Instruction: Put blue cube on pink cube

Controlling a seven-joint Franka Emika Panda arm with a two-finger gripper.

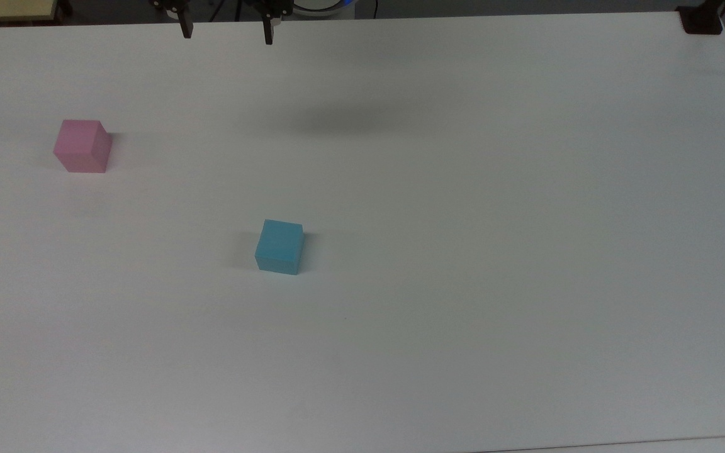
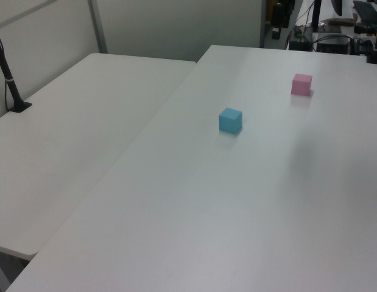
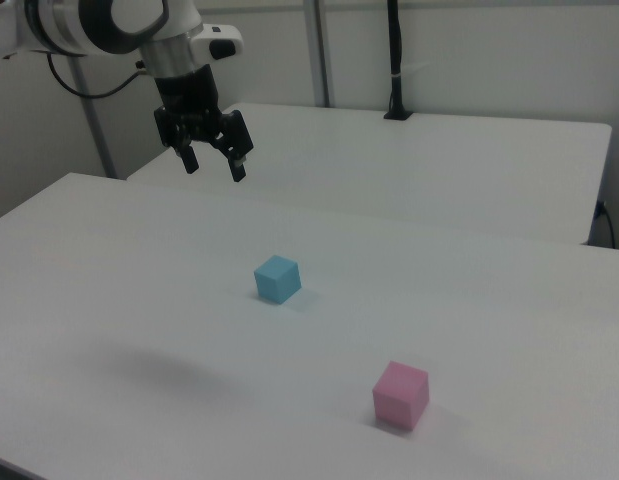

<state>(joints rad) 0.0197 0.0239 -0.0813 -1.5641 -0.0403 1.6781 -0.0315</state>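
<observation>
Well apart from both cubes, the gripper [image 3: 214, 164] is held high above the table [image 1: 526, 251] w/ fingers spread wide, nothing btwn them. Blue cube [image 1: 279, 246] is seen resting on the table below it in the top view. Pink cube [image 1: 82, 146] is set off toward the top view's left, separate from the blue one.
</observation>
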